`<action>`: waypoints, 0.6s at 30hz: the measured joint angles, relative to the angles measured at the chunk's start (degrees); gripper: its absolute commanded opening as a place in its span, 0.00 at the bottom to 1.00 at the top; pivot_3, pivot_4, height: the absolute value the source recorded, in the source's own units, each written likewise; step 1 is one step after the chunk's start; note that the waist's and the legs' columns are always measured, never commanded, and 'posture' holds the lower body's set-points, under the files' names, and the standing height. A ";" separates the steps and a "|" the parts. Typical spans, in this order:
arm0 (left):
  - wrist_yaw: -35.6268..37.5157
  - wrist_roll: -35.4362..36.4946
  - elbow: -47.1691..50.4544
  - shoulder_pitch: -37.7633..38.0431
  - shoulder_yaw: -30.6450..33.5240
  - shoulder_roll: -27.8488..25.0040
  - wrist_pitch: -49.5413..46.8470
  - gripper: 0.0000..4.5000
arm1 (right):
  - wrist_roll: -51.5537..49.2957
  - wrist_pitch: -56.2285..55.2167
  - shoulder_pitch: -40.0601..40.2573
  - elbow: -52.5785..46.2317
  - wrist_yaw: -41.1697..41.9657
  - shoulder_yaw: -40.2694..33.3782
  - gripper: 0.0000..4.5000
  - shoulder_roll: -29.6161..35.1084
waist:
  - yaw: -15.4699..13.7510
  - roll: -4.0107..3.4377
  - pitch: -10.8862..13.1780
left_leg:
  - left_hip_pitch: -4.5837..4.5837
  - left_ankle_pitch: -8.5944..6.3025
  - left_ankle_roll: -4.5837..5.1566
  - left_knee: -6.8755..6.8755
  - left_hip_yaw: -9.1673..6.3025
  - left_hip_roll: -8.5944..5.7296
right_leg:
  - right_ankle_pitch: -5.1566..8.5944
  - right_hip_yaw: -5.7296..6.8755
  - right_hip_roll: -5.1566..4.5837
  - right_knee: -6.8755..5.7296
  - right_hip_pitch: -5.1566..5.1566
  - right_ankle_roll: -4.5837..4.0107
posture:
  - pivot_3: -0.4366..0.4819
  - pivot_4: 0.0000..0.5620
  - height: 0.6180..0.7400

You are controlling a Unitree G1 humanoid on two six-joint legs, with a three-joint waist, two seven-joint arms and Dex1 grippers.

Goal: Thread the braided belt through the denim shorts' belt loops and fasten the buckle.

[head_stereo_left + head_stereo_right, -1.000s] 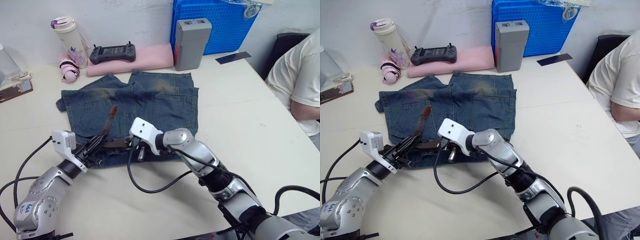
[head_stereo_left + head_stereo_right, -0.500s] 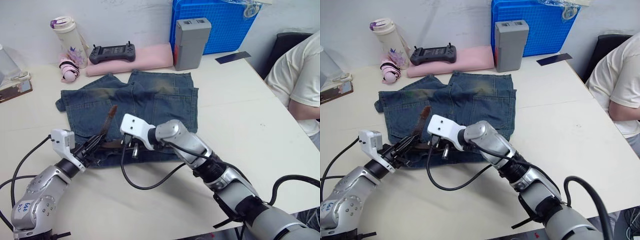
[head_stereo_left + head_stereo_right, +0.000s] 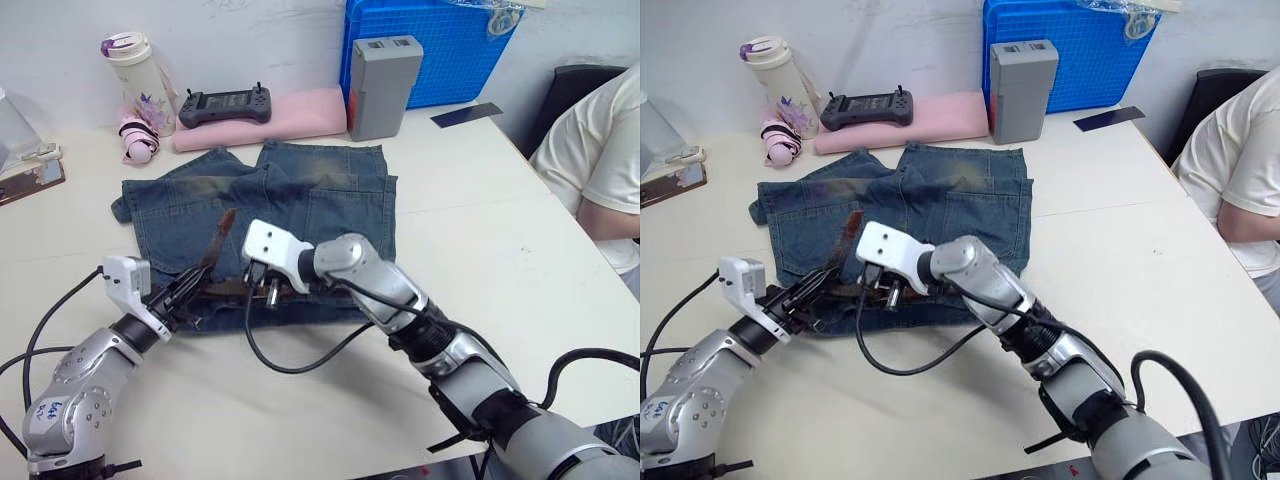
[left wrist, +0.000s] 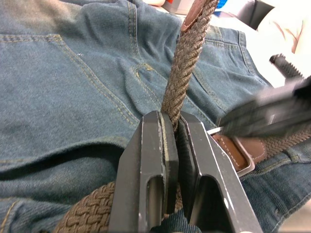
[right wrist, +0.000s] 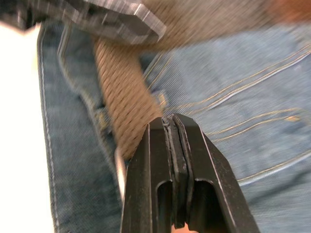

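Belt webbing, brown and woven, is the thing in hand: the braided belt (image 4: 182,73) lies along the waistband at the near edge of the denim shorts (image 3: 300,205), its free tail rising off the cloth. It looks soft and limp, likely to sag and twist where unsupported, yet rough enough not to slip; I would hold it close to the tip for feeding, since a grip further back would let the end flop. The buckle (image 4: 232,154) is the one stiff part, a silver frame on a stitched leather tab, close under the right gripper's fingers, while the left gripper's jaws are pinched nearly together on the tail. The right gripper (image 5: 175,124) hovers over the band next to the belt with its jaws pressed together and nothing visibly between them. The belt loops are hard to make out under both arms, so how much is threaded I cannot tell. Behind the shorts lies a pink cloth (image 3: 300,112), near a blue crate (image 3: 450,50)
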State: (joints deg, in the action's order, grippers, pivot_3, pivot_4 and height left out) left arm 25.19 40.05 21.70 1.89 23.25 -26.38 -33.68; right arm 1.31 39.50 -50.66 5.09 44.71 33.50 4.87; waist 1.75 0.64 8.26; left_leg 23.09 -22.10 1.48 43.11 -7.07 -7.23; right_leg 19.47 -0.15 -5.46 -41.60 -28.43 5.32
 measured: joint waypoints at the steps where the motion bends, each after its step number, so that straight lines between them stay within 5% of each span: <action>1: 0.00 0.00 0.00 -0.08 -0.02 -0.01 0.00 0.05 | 0.49 -0.61 0.19 0.17 -0.02 0.56 0.01 0.04 | 0.01 0.00 0.00 | 0.00 0.00 0.00 0.00 0.00 0.00 | 0.00 0.00 0.00 0.00 0.00 0.00 | 0.48 0.27 0.47; 18: 0.02 -0.04 -0.20 -1.19 -0.72 -0.82 -0.05 0.05 | 1.65 -1.65 0.30 -2.43 2.67 1.43 0.01 1.55 | -0.04 0.00 0.00 | 0.00 0.00 0.00 -0.01 0.00 0.00 | 0.00 0.00 0.00 0.03 0.00 0.00 | 0.48 0.27 0.47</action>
State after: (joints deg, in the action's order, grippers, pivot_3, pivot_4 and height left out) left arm 25.21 40.02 21.50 0.71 22.53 -27.20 -33.72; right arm 2.97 37.84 -50.36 2.66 47.38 34.93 6.42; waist 1.71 0.64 8.26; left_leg 23.09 -22.10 1.47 43.11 -7.08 -7.23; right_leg 19.47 -0.14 -5.46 -41.57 -28.43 5.32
